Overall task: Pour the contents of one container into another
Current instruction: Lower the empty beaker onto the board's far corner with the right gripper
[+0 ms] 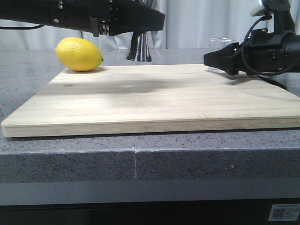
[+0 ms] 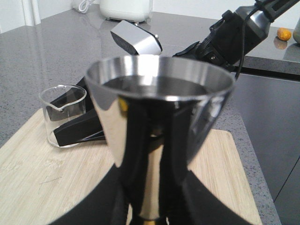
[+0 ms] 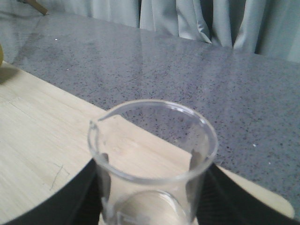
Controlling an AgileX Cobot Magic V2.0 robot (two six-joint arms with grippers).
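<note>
The steel double jigger [image 1: 139, 47] hangs above the back of the wooden board [image 1: 150, 103], with my left gripper [image 1: 137, 29] shut on it. In the left wrist view its open cup [image 2: 159, 93] fills the middle, and black fingers [image 2: 117, 192] clamp its waist. The clear glass beaker [image 1: 221, 52] stands upright on the board's far right corner. My right gripper [image 1: 219, 60] is shut on the beaker; its fingers [image 3: 89, 192] press both sides of the glass [image 3: 152, 159]. The beaker [image 2: 63, 115] also shows in the left wrist view, beside the jigger.
A yellow lemon [image 1: 78, 54] lies at the board's far left corner. The board rests on a grey speckled counter [image 1: 70, 159] with grey curtains behind. A white appliance [image 2: 126, 8] stands farther off on the counter.
</note>
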